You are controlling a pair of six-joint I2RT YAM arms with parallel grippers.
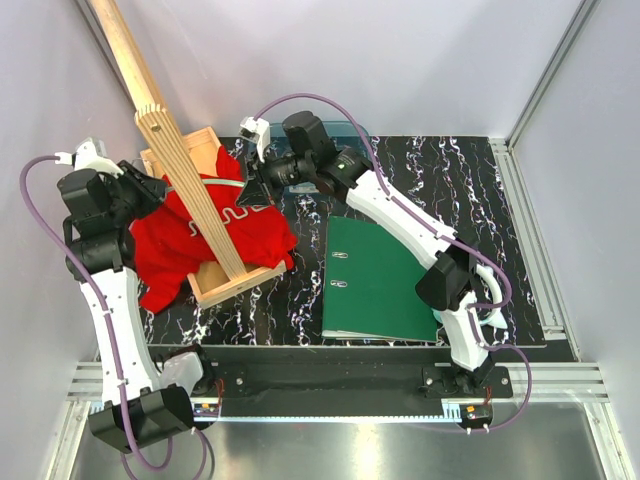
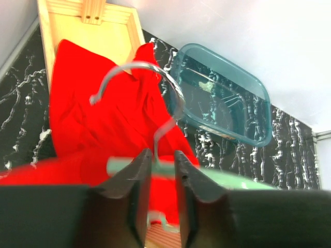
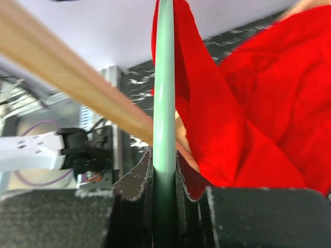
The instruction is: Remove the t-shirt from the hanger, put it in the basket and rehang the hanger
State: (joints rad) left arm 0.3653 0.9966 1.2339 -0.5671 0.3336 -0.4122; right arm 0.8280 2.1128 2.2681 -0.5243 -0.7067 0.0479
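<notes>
black, white-veined table [image 1: 470, 190], pale walls round it. wooden tray [image 1: 235, 285] sat on the left half, with a tall slatted plywood pole [image 1: 190, 180] rising from it and leaning far-left. t-shirt [image 1: 170, 245], bright red, hung from the hanger above the tray and reached past the tray's near-left edge. hanger [image 1: 237, 215], pale mint, was up in the air between the two grippers, passing behind the pole. red fabric hung against one side of its arm.

right gripper [image 1: 252, 188] was at the hanger's right end, jaws clamped on the mint bar, seen edge-on in the wrist view.

left gripper [image 2: 163, 155] had its fingers narrowly parted. hanger neck sat in the gap, with neither pad seen pressing it. metal hook [image 2: 133, 65] curved up beyond the tips.

teal tub [image 2: 227, 103] stood at the far side. green binder [image 1: 375, 280] lay flat right of the tray.
</notes>
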